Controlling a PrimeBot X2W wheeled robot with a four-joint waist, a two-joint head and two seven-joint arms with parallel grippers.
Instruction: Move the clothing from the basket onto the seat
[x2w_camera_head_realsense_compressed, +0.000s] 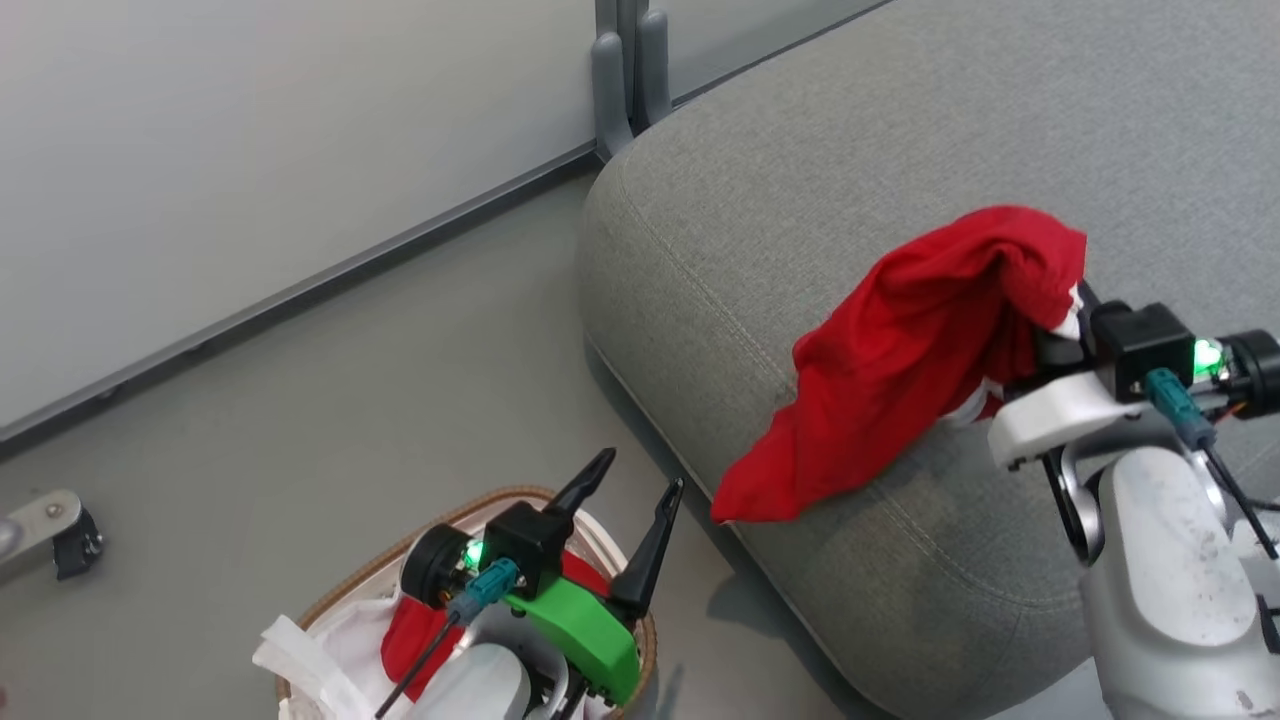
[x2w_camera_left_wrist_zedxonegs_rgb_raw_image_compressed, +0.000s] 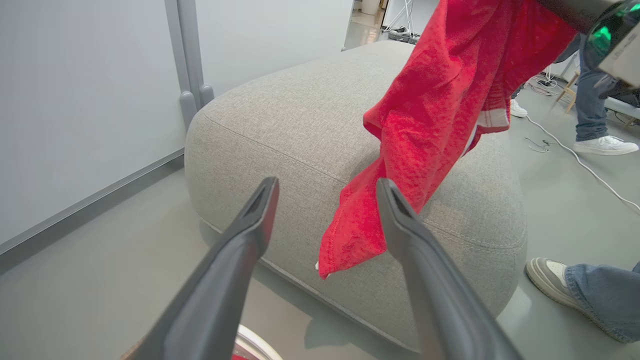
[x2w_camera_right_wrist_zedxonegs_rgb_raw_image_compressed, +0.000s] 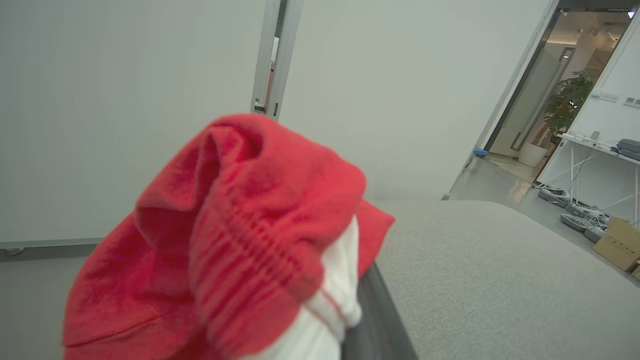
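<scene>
Seating dominates the upper right of the head view: the large grey fabric-upholstered cushion with rounded corners and a stitched seam (x2w_camera_head_realsense_compressed: 900, 120), its near corner running down toward the bottom middle. Across its front edge, in the right half of that view, hangs a soft red sports garment with a white panel (x2w_camera_head_realsense_compressed: 900, 360). The garment's long axis slants from a bunched top at the upper right to a loose hem at the lower left, and that hem spills past the seam and down the cushion's side. The right gripper (x2w_camera_head_realsense_compressed: 1062, 325), at the right edge, is clenched on the bunched top. In the right wrist view the cloth heaps over one of its dark fingers (x2w_camera_right_wrist_zedxonegs_rgb_raw_image_compressed: 372, 310).

On the grey floor (x2w_camera_head_realsense_compressed: 350, 380) at the bottom, left of centre, sits the small oval white basket with a brown woven rim (x2w_camera_head_realsense_compressed: 350, 590), near the cushion's corner. Inside it, against the white fabric liner (x2w_camera_head_realsense_compressed: 300, 650), lies a second red garment (x2w_camera_head_realsense_compressed: 405, 640). The left gripper (x2w_camera_head_realsense_compressed: 644, 470) hovers just above the basket with its fingers spread wide and nothing between them, pointing up and right toward the cushion.

The held garment probably needs carrying further toward the upper right before release, because its overhanging hem could drag it off the edge. For the garment in the basket, the left arm is plainly the nearer; that cloth lies below and behind its fingertips.
</scene>
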